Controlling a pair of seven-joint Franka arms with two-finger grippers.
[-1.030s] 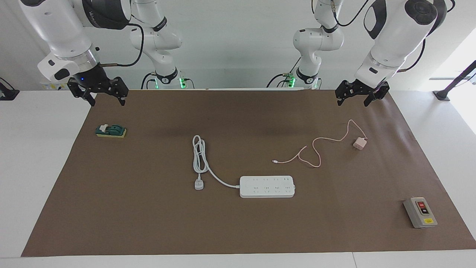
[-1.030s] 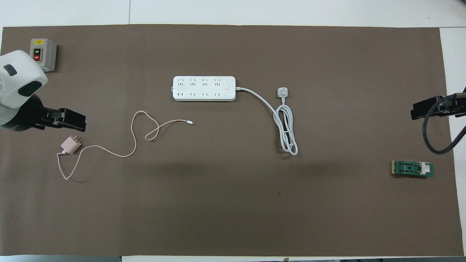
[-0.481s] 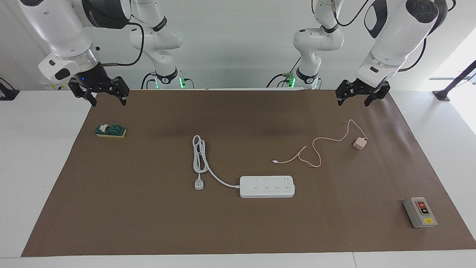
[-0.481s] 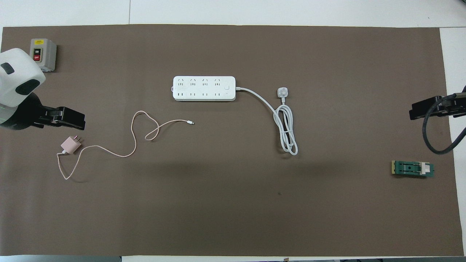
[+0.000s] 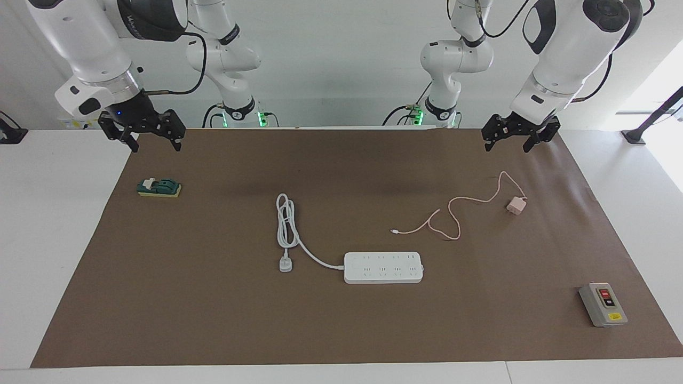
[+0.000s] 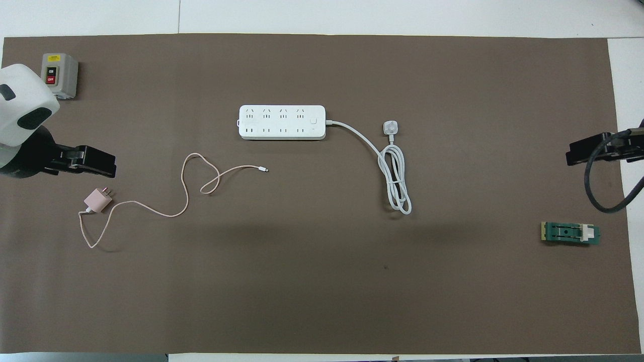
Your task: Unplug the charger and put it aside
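- Charger (image 5: 515,205) lies flat on the brown mat (image 5: 341,330), toward the left arm's end of the table, well apart from the power strip (image 5: 383,267) and nearer to the robots than it; not plugged into anything.
- In the overhead view the charger (image 6: 97,200) shows its prongs bare, so the unplug step looks done and it already sits aside.
- Its thin pink cable (image 5: 453,210) trails loosely in curves toward the middle of the mat, free end lying between charger and strip, touching neither socket nor strip.
- Left gripper (image 5: 519,134) hangs in the air over the mat at the left arm's end, above and clear of the charger; fingers spread apart, gripping nothing. Likely parked off the charger because nothing is left to hold.
- Right gripper (image 5: 145,131) hovers over the mat's edge at the right arm's end, fingers spread, empty; this arm waits.
- Power strip sockets all empty; its white cord (image 5: 288,229) is coiled beside it, plug lying on the mat.
- Grey switch box (image 5: 603,304) and small green block (image 5: 159,188) sit at the mat's ends, untouched, not part of the job.
- Judgement: task looks essentially finished.
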